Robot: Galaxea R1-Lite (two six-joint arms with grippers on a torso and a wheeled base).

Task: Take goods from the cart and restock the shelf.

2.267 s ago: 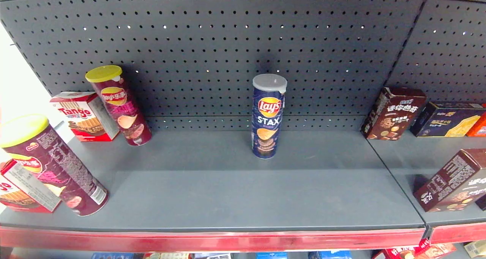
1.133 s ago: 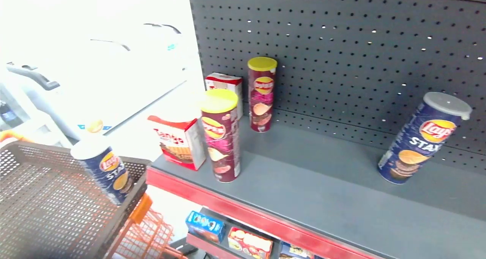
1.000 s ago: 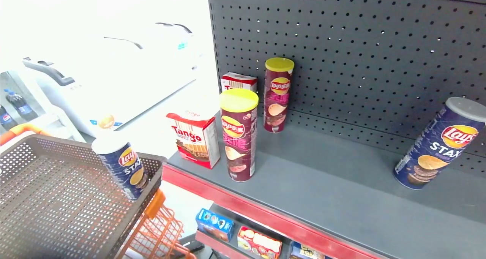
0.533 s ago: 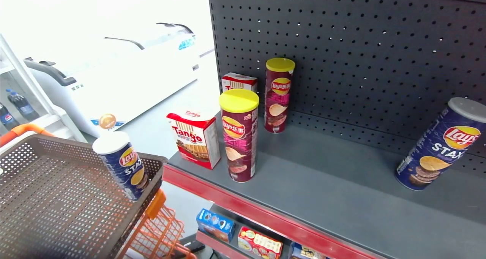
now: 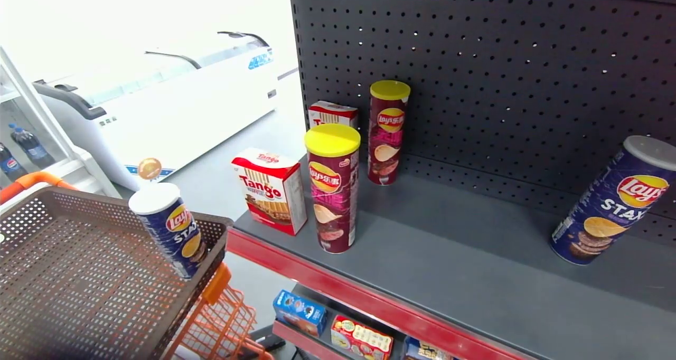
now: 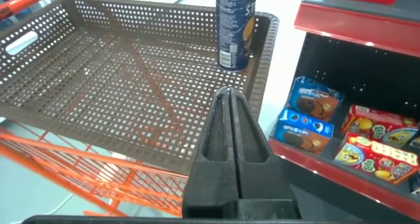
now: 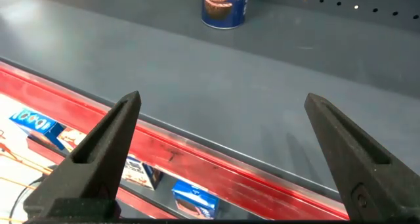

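Blue chip can (image 5: 168,230): dark blue tube, white plastic lid, red-and-yellow logo above a picture of crisps. Stands upright in the corner of the brown perforated basket (image 5: 79,275) nearest the shelf (image 5: 449,265), alone on the basket floor. Seen from the left wrist as well (image 6: 235,27), barcode side turned toward the camera.

Basket carried on an orange wire cart (image 5: 222,323), parked just beside the shelf's red front edge.

Left gripper (image 6: 227,96) over the basket's near-shelf side, short of the can, fingers pressed together with nothing between them. Right gripper (image 7: 223,109) above the shelf's front edge, fingers spread wide and empty.

On the grey shelf: a second blue can (image 5: 612,201) upright toward the pegboard, well apart from two maroon cans with yellow lids (image 5: 332,188) (image 5: 387,133) and two red-and-white wafer boxes (image 5: 270,190) (image 5: 331,114). Cookie packs (image 5: 299,311) on the tier below. White chest freezer (image 5: 158,101) beyond the cart.
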